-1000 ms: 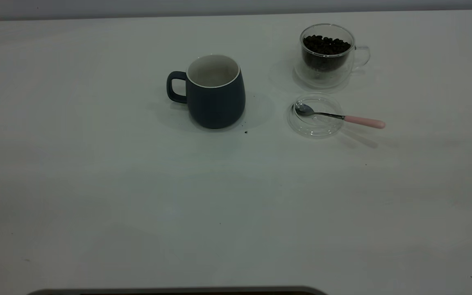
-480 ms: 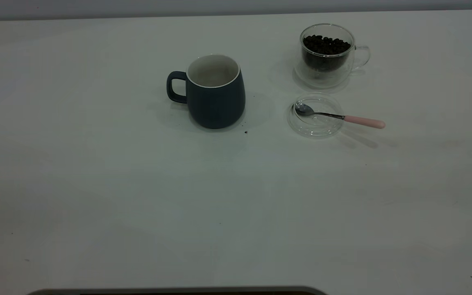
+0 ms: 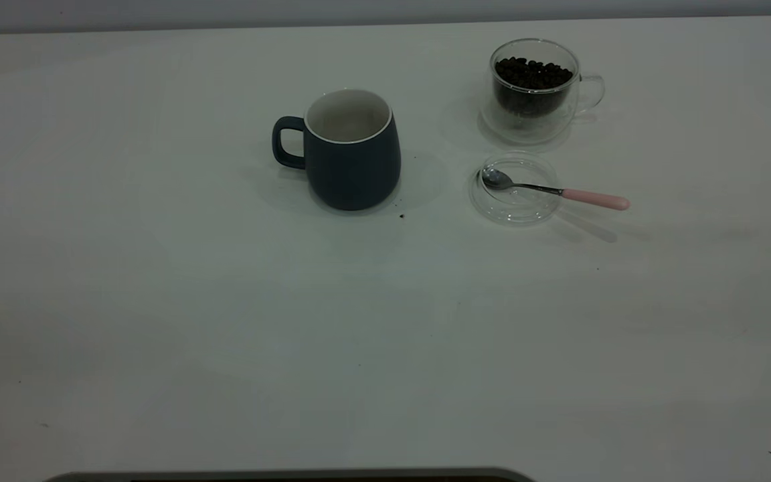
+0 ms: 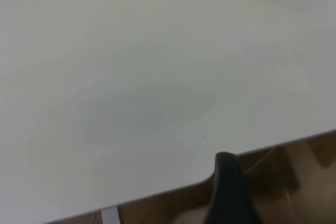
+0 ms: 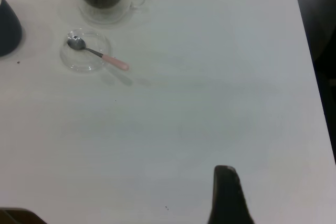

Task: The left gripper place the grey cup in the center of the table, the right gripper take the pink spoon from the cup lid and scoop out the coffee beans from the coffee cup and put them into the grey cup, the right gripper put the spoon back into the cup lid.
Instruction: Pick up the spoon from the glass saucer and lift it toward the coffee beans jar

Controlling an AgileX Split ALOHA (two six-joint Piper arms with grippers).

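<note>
The grey cup (image 3: pixel 352 150) stands upright on the white desk (image 3: pixel 225 321), toward the far middle, handle pointing left, off-white inside showing; I cannot see anything in it from the exterior view. A dark speck (image 3: pixel 401 215) lies on the desk just beside its base, on the near right. Well to the right and farther back stands the coffee cup (image 3: pixel 536 90), clear glass, handle to the right, holding a heap of coffee beans (image 3: pixel 533 73). Just nearer than it sits the cup lid (image 3: pixel 514 201), flat on the desk and apart from both cups. The pink spoon (image 3: pixel 553 191) rests across the lid: metal bowl inside the lid on its left part, neck crossing the rim, pink handle sticking out to the right over the desk. Neither of my arms shows in the exterior view. My left claw (image 4: pixel 231 195) appears only as one dark finger at the near desk edge in the left wrist view, the grey cup far off; whether it is wide or narrow I cannot tell. My right claw (image 5: pixel 228 198) likewise shows one dark finger over bare desk, well apart from lid, spoon and coffee cup; its opening I cannot tell either. Neither claw is touching any object.
</note>
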